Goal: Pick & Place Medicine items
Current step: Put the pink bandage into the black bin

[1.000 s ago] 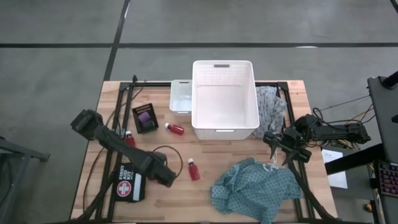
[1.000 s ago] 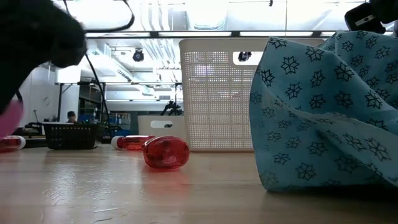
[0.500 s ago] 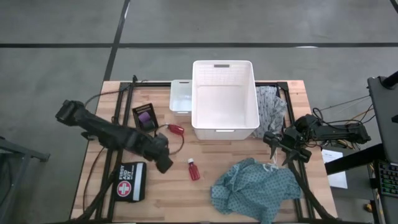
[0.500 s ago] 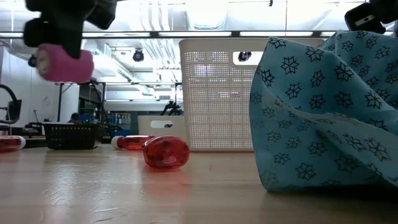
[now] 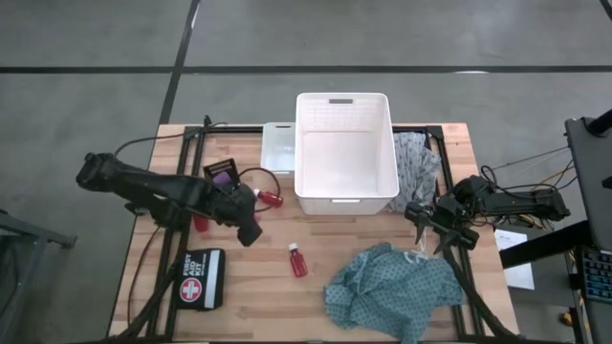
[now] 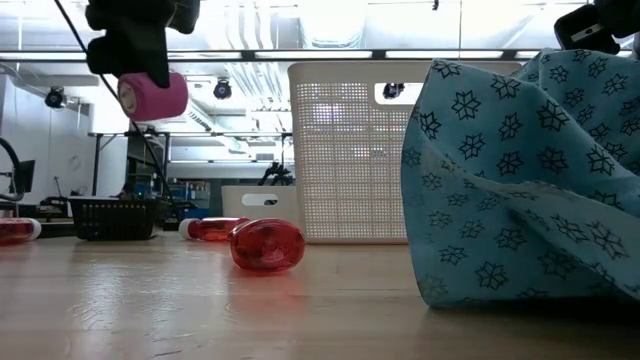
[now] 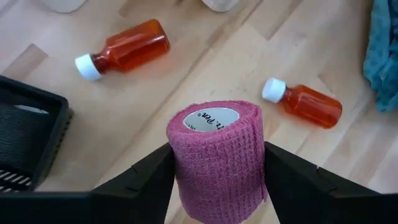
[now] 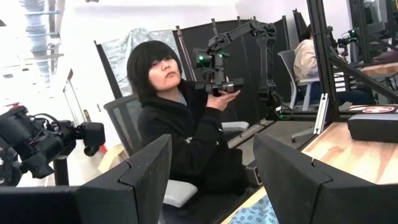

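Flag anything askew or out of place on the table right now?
Three small red bottles with white caps lie tipped on their sides on the wooden table, none upright. The teal patterned cloth sits crumpled near the front edge. Nothing looks spilled or broken. The left pincer holds a pink bandage roll aloft.

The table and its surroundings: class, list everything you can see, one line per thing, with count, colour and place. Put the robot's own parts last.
Large basket: one, white, table's far middle.
Small bin: one, white, against the basket's left side.
Black tray: one, black with a purple piece inside, left of the small bin.
Red bottles: three seen, white caps; one by the basket, one mid-table, one partly under the left arm.
First aid pouch: one, black, near left.
Teal cloth: one, near right.
Grey cloth: one, right of the basket.
People: two, seated beyond the table.
Left gripper: holds a pink bandage roll above the table.
Right gripper: waits at the right edge, open.
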